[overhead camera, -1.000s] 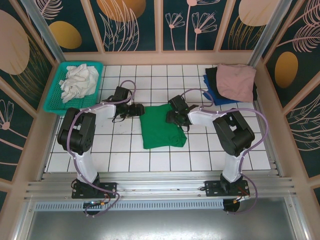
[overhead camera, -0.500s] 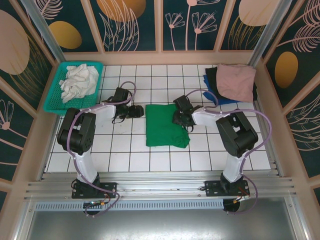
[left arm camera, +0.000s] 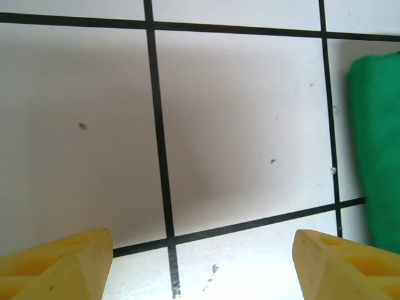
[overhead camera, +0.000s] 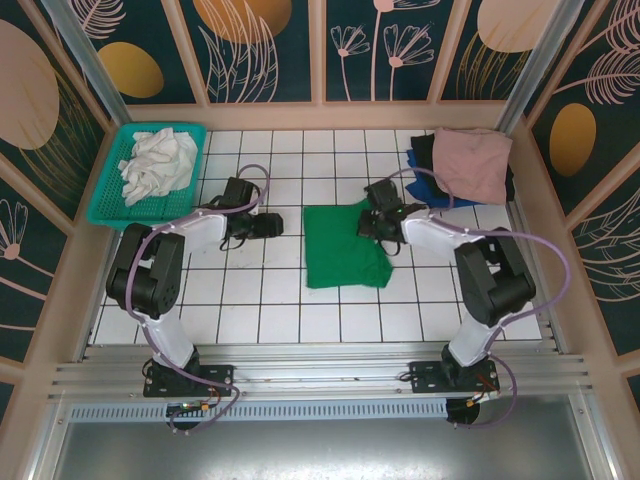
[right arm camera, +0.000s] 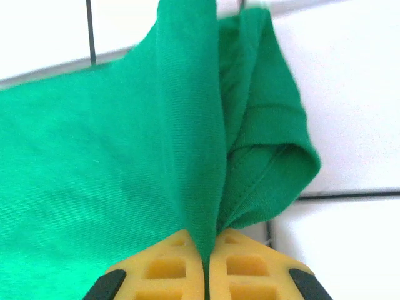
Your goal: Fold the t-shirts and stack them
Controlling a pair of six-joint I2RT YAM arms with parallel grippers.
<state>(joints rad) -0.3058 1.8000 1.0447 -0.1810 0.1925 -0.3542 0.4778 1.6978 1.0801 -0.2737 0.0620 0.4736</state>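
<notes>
1. While the left gripper (overhead camera: pixel 272 224) hovers spread over bare tile (left arm camera: pixel 237 112), it holds nothing; the green shirt (overhead camera: pixel 343 252) lies just to its right, mid-table.
2. Soft, light and limp, that shirt will likely sag and drag, so a hem or folded edge looks the best hold.
3. On its bunched far right corner the right gripper (right arm camera: pixel 206 265) is clamped.
4. At the far right corner of the table, the pink shirt (overhead camera: pixel 472 165) tops the stack.

**Where everything sits on your table**

Mid-frame in your top view, the single t-shirt (overhead camera: pixel 345 255) lies flat on the table (overhead camera: pixel 300 320). The left gripper (overhead camera: pixel 272 223) sits just left of it, not touching. The right gripper (overhead camera: pixel 374 222) is at its upper-right edge, clamped on the cloth. The stack of t-shirts (overhead camera: pixel 470 165) is upper right. The basket (overhead camera: pixel 97 205) is upper left, with a cloth heap (overhead camera: pixel 158 165) in it.
</notes>
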